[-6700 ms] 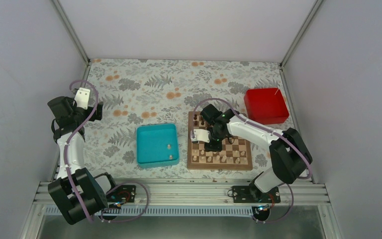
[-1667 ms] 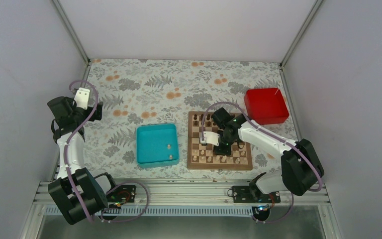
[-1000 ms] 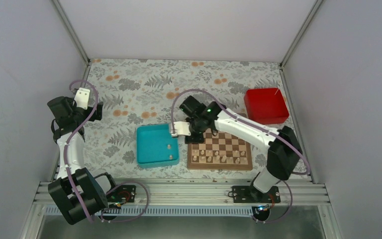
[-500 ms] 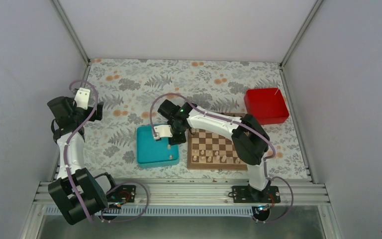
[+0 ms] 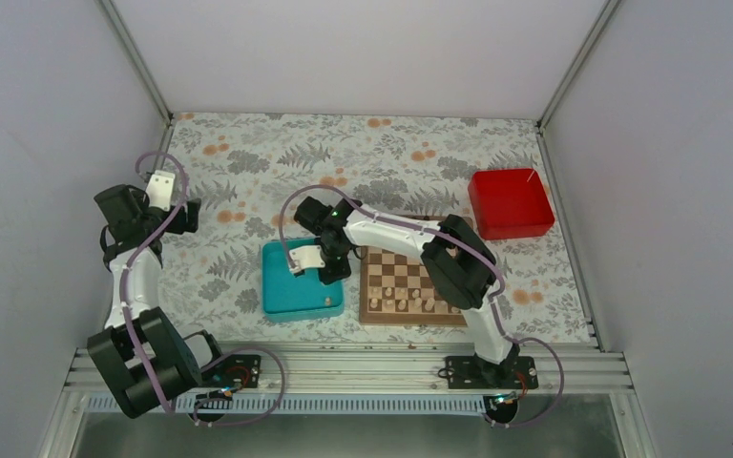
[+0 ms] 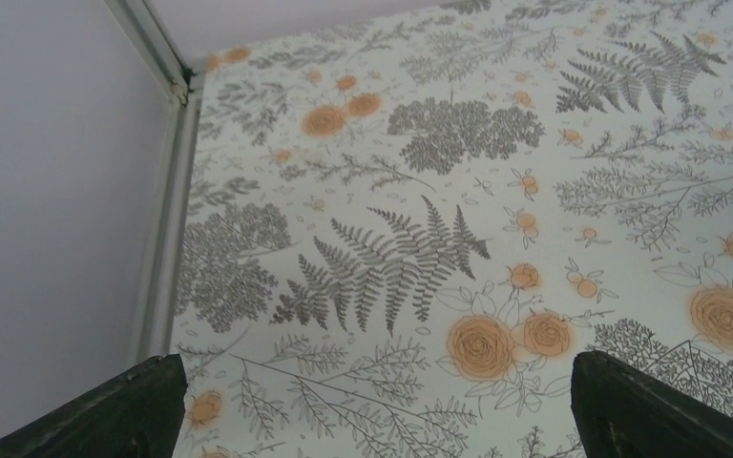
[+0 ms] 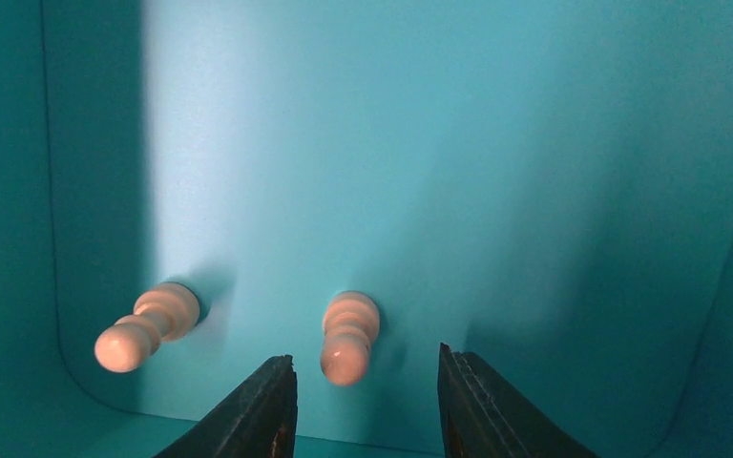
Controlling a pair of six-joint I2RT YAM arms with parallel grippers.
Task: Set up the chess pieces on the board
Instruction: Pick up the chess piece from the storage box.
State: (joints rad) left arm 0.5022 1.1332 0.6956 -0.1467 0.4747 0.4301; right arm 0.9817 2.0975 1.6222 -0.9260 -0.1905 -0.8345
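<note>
Spread right end effector [image 7: 366, 366] faces one chess piece [image 7: 348, 334]; board [image 5: 410, 286] partly hidden by arm [image 5: 391, 229].

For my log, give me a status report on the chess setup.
Left fingers open, over floral tablecloth. Right fingers open above a small pale wooden pawn in the square teal tray. Second pawn apart; nothing blocking.

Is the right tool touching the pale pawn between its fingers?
Apart. Right wrist view: teal tray floor shows between the pawn and both fingers.
</note>
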